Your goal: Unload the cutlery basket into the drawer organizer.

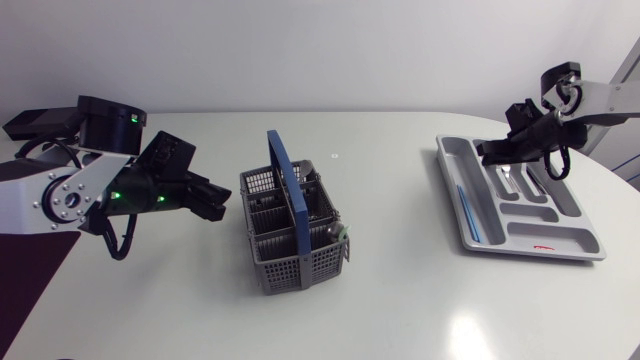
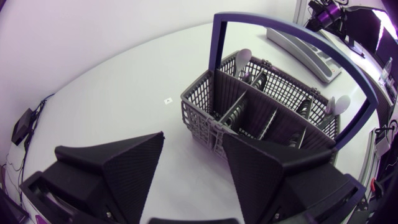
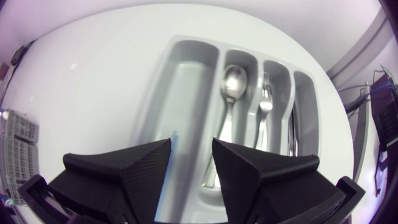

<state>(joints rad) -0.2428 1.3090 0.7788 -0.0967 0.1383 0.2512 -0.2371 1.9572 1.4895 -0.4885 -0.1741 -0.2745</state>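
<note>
While the basket point(image 1: 290, 225) stands midway on the bench point(image 1: 400, 300), seemingly with cutlery point(image 2: 244, 59) inside, left jaws spread just beside it, right jaws spread above the organizer point(image 1: 520, 200), spoon point(image 3: 231, 84) and fork point(image 3: 266, 102) in neighbouring slots

Table point(image 1: 400, 300): white and smooth with a rounded outline; we see its top in all three views.
Mark point(image 1: 334, 156): one tiny square on the tabletop, near the middle of the far half (too small for us to tell sticker from print); we also find it in the left wrist view, alone on bare surface.
Glare patch point(image 1: 468, 328): a soft bright spot on the near right part of the top.
Black box point(image 2: 22, 125): small, with thin cables, at the table's rim; we cannot tell whether it rests on the top.
</note>
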